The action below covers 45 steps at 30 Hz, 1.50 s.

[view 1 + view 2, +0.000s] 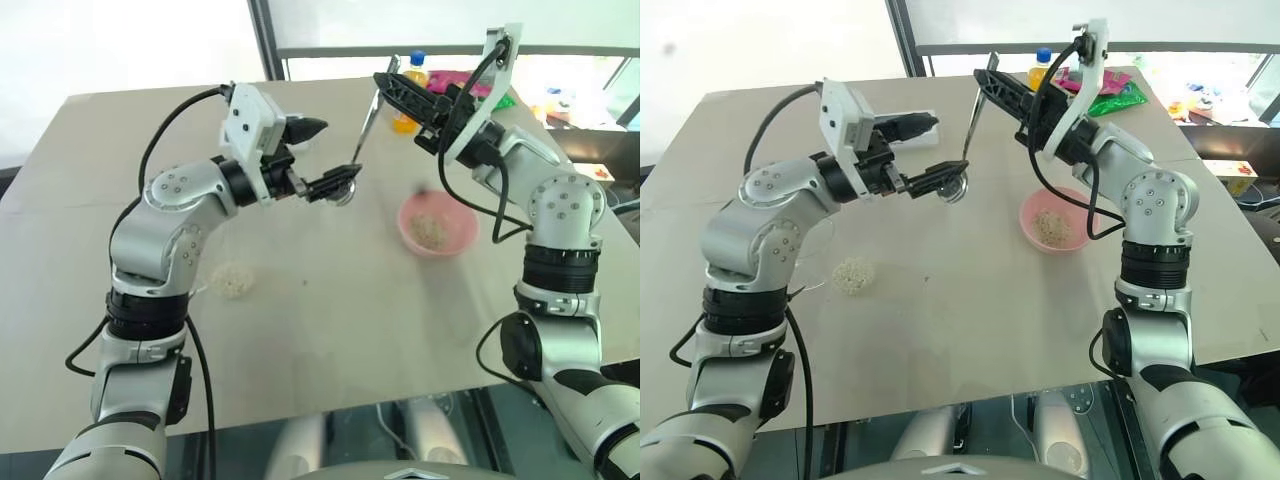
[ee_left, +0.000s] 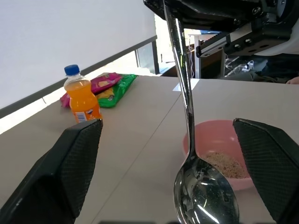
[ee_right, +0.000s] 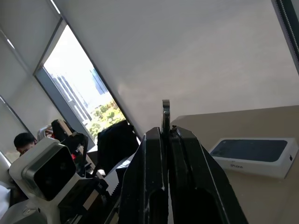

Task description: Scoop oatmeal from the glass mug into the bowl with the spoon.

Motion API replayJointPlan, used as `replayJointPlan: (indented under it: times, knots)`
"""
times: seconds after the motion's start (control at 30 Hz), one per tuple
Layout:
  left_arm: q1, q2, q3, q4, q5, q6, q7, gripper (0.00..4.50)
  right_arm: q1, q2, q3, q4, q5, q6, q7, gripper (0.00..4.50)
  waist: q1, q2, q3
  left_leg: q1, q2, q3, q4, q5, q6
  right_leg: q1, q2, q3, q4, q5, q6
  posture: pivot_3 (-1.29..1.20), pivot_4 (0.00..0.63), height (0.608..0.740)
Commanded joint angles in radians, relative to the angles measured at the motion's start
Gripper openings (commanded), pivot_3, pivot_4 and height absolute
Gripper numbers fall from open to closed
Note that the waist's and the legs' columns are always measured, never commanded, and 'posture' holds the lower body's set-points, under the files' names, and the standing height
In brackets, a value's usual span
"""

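Observation:
The spoon (image 1: 362, 130) hangs nearly upright over the table with its oval bowl (image 2: 205, 196) empty. My right gripper (image 1: 384, 84) is shut on the top of its handle (image 3: 165, 109). My left gripper (image 1: 338, 150) is open, one finger on each side of the spoon's bowl and clear of it. The pink bowl (image 1: 455, 240) sits on the table below the right gripper and holds some oatmeal (image 1: 431, 230). Another small heap of oatmeal (image 1: 851, 275) lies near my left elbow. A faint clear glass outline (image 1: 812, 262), perhaps the glass mug, stands beside it, mostly hidden by the arm.
An orange drink bottle (image 1: 410, 92) and bright snack packets (image 2: 110, 86) stand at the far edge of the table (image 1: 330, 330). A white phone box (image 3: 252, 154) lies at the back. A person (image 3: 21, 140) sits beyond the table.

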Motion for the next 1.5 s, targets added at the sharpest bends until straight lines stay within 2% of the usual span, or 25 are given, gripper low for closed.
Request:
replayJointPlan:
  times: [0.03, 0.37, 0.47, 0.57, 0.7, 0.73, 0.77, 1.0, 1.33, 1.5]
  knots:
    - [-0.011, 0.013, -0.010, -0.033, 0.018, -0.035, -0.019, 4.47, -0.013, 0.003, -0.030, -0.034, 0.018, -0.021, -0.016, 0.00, 0.000, 0.000, 0.000, 0.000, 0.000, 0.000, 0.000, 0.000, 0.000, 0.000, 0.000, 0.000, 0.000, 0.000, 0.000, 0.00, 0.150, 0.740]
    - [-0.022, -0.018, -0.071, -0.010, 0.110, -0.083, 0.015, 4.47, -0.035, 0.047, -0.012, -0.041, -0.018, -0.062, -0.090, 0.00, 0.001, 0.000, 0.000, 0.000, 0.000, 0.000, 0.000, 0.000, 0.000, 0.000, 0.000, 0.000, 0.000, 0.000, 0.000, 0.00, 0.150, 0.740]
    - [-0.039, -0.032, -0.063, 0.009, 0.123, -0.087, 0.029, 3.74, -0.032, 0.053, -0.014, -0.057, -0.008, -0.054, -0.100, 0.00, 0.001, 0.000, 0.000, 0.000, 0.000, 0.000, 0.000, 0.000, 0.000, 0.000, 0.000, 0.000, 0.000, 0.000, 0.000, 0.00, 0.150, 0.740]
    - [-0.055, -0.046, -0.058, 0.030, 0.136, -0.098, 0.045, 2.54, -0.026, 0.055, -0.011, -0.070, -0.001, -0.046, -0.105, 0.00, 0.000, 0.000, 0.000, 0.000, 0.000, 0.000, 0.000, 0.000, 0.000, 0.000, 0.000, 0.000, 0.000, 0.000, 0.000, 0.00, 0.150, 0.740]
    - [-0.068, -0.053, -0.060, 0.057, 0.155, -0.104, 0.056, 0.53, -0.021, 0.062, -0.010, -0.078, 0.002, -0.044, -0.112, 0.00, 0.000, 0.000, 0.000, 0.000, 0.000, 0.000, 0.000, 0.000, 0.000, 0.000, 0.000, 0.000, 0.000, 0.000, 0.000, 0.00, 0.150, 0.740]
    - [-0.069, -0.052, -0.061, 0.060, 0.159, -0.107, 0.055, 0.18, -0.020, 0.063, -0.010, -0.080, 0.003, -0.043, -0.114, 0.00, 0.000, 0.000, 0.000, 0.000, 0.000, 0.000, 0.000, 0.000, 0.000, 0.000, 0.000, 0.000, 0.000, 0.000, 0.000, 0.00, 0.150, 0.740]
    - [-0.069, -0.052, -0.062, 0.063, 0.165, -0.110, 0.056, 0.02, -0.018, 0.063, -0.010, -0.083, 0.005, -0.042, -0.115, 0.00, 0.000, 0.000, 0.000, 0.000, 0.000, 0.000, 0.000, 0.000, 0.000, 0.000, 0.000, 0.000, 0.000, 0.000, 0.000, 0.00, 0.150, 0.740]
    - [-0.068, -0.042, -0.077, 0.072, 0.189, -0.140, 0.029, 0.02, -0.011, 0.049, -0.012, -0.085, 0.006, -0.039, -0.105, 0.00, 0.000, 0.000, 0.000, 0.000, 0.000, 0.000, 0.000, 0.000, 0.000, 0.000, 0.000, 0.000, 0.000, 0.000, 0.000, 0.00, 0.150, 0.740]
    - [-0.085, -0.005, -0.080, 0.124, 0.235, -0.204, -0.009, 0.02, 0.031, -0.088, 0.060, -0.102, -0.053, -0.010, 0.029, 0.00, 0.001, 0.000, 0.000, 0.000, 0.000, 0.000, 0.000, 0.000, 0.000, 0.000, 0.000, 0.000, 0.000, 0.000, 0.000, 0.00, 0.150, 0.740]
    - [-0.084, -0.010, -0.079, 0.128, 0.234, -0.208, -0.011, 0.02, 0.035, -0.095, 0.054, -0.100, -0.049, -0.015, 0.027, 0.00, 0.000, 0.000, 0.000, 0.000, 0.000, 0.000, 0.000, 0.000, 0.000, 0.000, 0.000, 0.000, 0.000, 0.000, 0.000, 0.00, 0.150, 0.740]
